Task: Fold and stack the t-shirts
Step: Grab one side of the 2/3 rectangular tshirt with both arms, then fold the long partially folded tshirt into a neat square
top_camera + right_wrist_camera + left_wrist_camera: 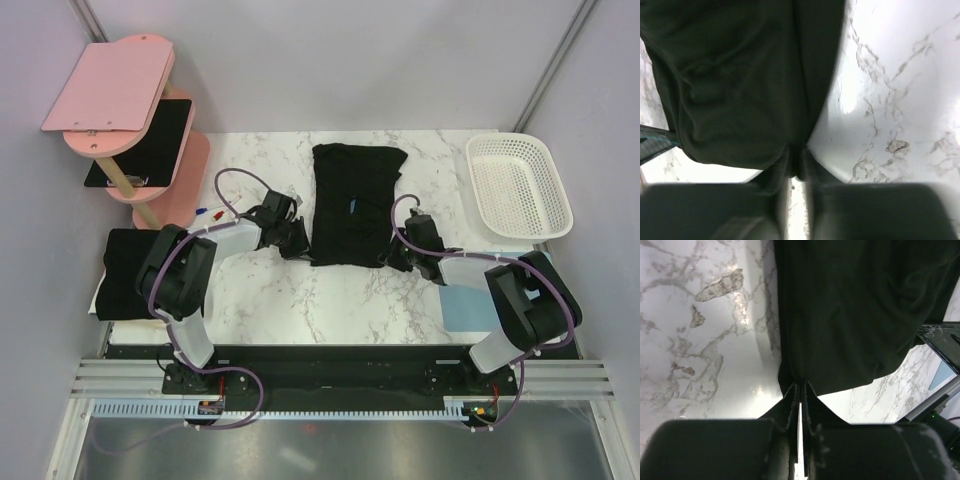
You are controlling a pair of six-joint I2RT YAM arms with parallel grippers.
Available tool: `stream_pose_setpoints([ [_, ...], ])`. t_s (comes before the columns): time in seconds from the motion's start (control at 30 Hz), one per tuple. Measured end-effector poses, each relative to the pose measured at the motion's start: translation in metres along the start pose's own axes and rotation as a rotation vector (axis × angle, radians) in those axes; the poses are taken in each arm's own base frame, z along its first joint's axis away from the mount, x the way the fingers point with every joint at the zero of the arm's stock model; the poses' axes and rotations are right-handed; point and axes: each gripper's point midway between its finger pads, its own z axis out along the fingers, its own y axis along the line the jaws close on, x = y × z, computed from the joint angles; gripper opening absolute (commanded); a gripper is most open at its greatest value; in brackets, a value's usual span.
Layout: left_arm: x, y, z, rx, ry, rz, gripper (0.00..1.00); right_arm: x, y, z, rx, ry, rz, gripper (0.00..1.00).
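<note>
My left tool (801, 387) and right tool (799, 152) each pinch a near hem corner of the t-shirt (352, 205), which lies flat on the counter (330, 300). Folding step: next I'd lift both evenly and carry the hem toward the collar.

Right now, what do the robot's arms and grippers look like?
The left arm and right arm have rounded black joints and white links. A purple cable loops along each. The left gripper and right gripper are black, each with two fingers.

Black t-shirt (352, 205) lies flat, folded lengthwise into a rectangle.
</note>
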Motion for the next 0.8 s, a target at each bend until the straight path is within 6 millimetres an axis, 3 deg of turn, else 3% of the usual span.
stream_pose_setpoints([
  [0.17, 0.006, -0.005, 0.002, 0.023, 0.016, 0.006, 0.02, 0.012, 0.002, 0.000, -0.038, 0.036, 0.033, 0.00],
  [0.3, 0.023, -0.007, -0.001, 0.029, 0.034, 0.022, 0.02, 0.020, 0.001, -0.008, -0.045, 0.057, 0.034, 0.00],
  [0.63, 0.085, -0.037, -0.040, 0.103, 0.067, 0.092, 0.02, 0.054, 0.001, -0.058, -0.098, 0.110, -0.005, 0.00],
  [0.8, 0.087, -0.043, -0.059, 0.101, 0.048, 0.089, 0.02, 0.054, 0.009, -0.080, -0.144, 0.088, -0.029, 0.00],
])
